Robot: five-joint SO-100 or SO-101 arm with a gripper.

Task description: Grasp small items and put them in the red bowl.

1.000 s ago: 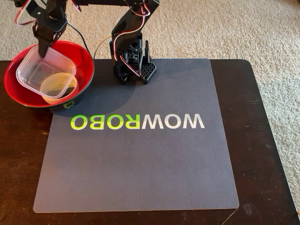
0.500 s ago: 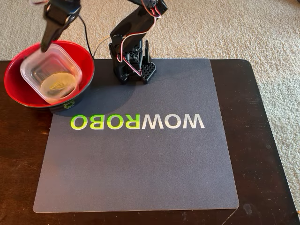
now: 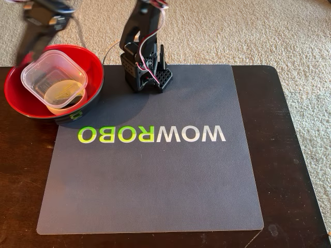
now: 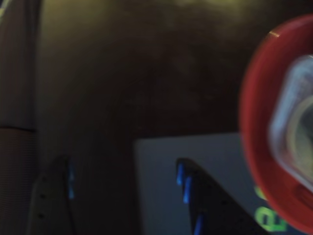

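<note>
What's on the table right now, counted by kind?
Red bowl: 1
Clear plastic container, inside the red bowl: 1
Small white bowl, under the container: 1
Grey mat: 1
Robot arm: 1
Total: 5

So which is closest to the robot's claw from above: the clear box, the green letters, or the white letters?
Gripper, top left in the fixed view.
1. Clear box, in the red bowl.
2. Green letters, mid-mat.
3. White letters, further right.
</note>
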